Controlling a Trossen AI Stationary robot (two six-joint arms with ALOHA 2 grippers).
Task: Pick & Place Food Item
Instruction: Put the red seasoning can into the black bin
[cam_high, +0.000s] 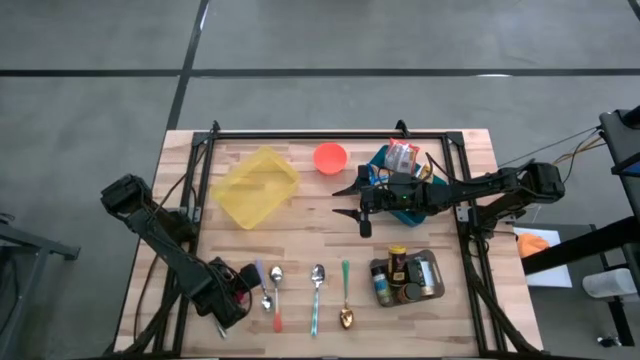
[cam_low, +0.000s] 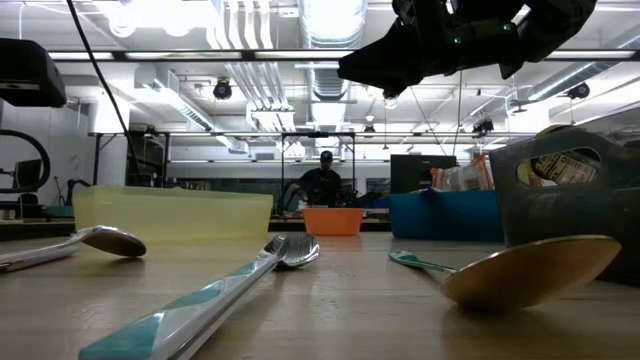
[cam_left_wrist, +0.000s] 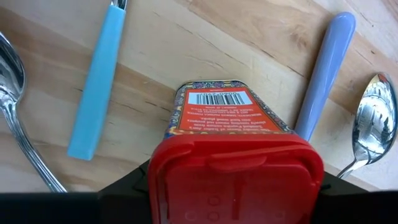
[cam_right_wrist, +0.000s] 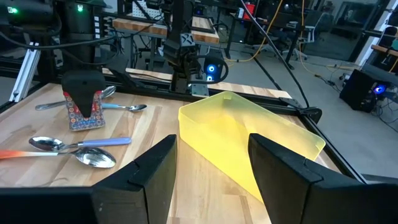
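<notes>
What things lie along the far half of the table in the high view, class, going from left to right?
Yellow container → orange bowl → blue bin with snack packets.

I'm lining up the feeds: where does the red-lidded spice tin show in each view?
High: spice tin in the left gripper, bottom left by the spoons.
Low: not in it.
Left wrist: tin centre, red lid nearest the camera.
Right wrist: tin far left, upright under the left gripper.
Shared landmark: lilac-handled spoon beside the tin.
</notes>
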